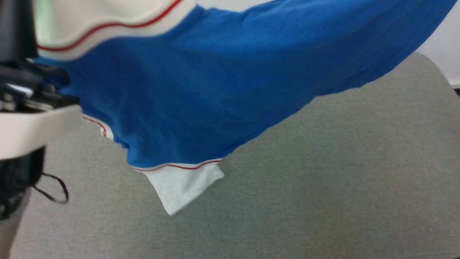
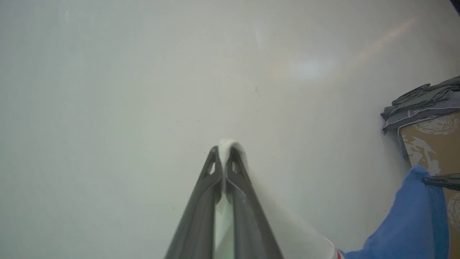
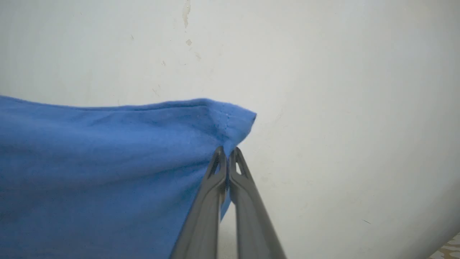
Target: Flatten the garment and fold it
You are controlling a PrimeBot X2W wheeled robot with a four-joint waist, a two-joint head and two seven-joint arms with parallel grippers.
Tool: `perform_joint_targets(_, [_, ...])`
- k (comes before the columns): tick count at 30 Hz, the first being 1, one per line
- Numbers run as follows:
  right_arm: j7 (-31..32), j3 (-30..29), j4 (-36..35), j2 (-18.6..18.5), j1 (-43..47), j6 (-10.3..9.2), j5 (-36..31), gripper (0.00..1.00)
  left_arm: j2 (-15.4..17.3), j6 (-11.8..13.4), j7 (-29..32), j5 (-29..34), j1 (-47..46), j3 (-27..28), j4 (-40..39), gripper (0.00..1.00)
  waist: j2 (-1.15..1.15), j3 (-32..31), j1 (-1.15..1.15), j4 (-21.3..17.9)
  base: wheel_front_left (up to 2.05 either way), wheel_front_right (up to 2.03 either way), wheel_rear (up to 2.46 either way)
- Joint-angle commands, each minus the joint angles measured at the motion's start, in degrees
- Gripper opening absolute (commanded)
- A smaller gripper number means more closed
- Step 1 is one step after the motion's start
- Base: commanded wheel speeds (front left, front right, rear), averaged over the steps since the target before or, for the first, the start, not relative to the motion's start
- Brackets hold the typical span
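Note:
The garment (image 1: 215,82), a royal-blue shirt with white sleeves and red-and-white seams, hangs stretched in the air above the grey table (image 1: 323,180). One white sleeve (image 1: 181,185) dangles at its lowest point. In the left wrist view my left gripper (image 2: 225,153) is shut on a fold of white sleeve cloth (image 2: 287,230). In the right wrist view my right gripper (image 3: 227,153) is shut on a blue hemmed corner of the garment (image 3: 107,162). The right gripper's fingers (image 2: 444,180) also show at the right edge of the left wrist view, pinching blue cloth.
My left arm's pale forearm and dark wrist (image 1: 25,126) fill the head view's left edge, with a loose black cable (image 1: 54,187) below. A brown patterned thing (image 2: 431,144) with grey cloth (image 2: 420,100) along its top shows against the pale wall.

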Motion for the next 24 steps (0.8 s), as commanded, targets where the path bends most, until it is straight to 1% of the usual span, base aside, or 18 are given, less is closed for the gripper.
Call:
perform_joint_targets(1, [0.42,-1.09,-1.05,1.24,-0.32,-0.12,0.16,0.00,0.80,-0.72,-0.06,0.65,-2.32,0.82,-0.24,0.00,0.00,-0.83,0.01,-2.54,0.00,0.00,0.00])
perform_joint_targets(7, [0.77,-2.84,-3.18,2.53,-2.22,-0.12,-0.48,0.00,2.45,-2.76,1.31,0.81,-9.50,1.57,1.49,0.00,0.00,2.68,0.01,-4.16,0.00,0.00,0.00])
perform_joint_targets(10, [0.58,-3.62,-3.06,3.15,-4.29,-0.12,-0.73,0.00,2.58,-4.23,1.55,0.07,-13.58,1.77,4.22,0.00,0.00,5.70,0.01,-4.55,0.00,0.00,0.00])
perform_joint_targets(13, [-0.40,-4.37,-2.04,3.89,-7.67,-0.12,-1.12,0.00,2.99,-6.13,2.13,-0.49,-18.61,1.75,7.84,0.00,0.00,10.22,0.01,-4.96,0.00,0.00,0.00])
perform_joint_targets(16, [-2.70,-4.37,0.61,4.56,-12.22,-0.12,-2.22,0.00,3.22,-8.63,2.19,-0.61,-24.92,1.35,13.06,0.00,0.00,15.34,0.01,-5.25,0.00,0.00,0.00])
perform_joint_targets(19, [-5.81,-3.34,5.10,5.58,-17.70,-0.12,-3.68,0.00,3.09,-11.35,1.43,0.43,-31.89,0.24,19.86,0.00,0.00,19.78,0.01,-5.42,0.00,0.00,0.00])
perform_joint_targets(24, [-11.11,-0.87,14.98,8.09,-28.25,-0.12,-5.84,0.00,0.86,-15.31,-0.81,2.46,-44.37,-2.13,32.72,0.00,0.00,26.03,0.01,-5.45,0.00,0.00,0.00])
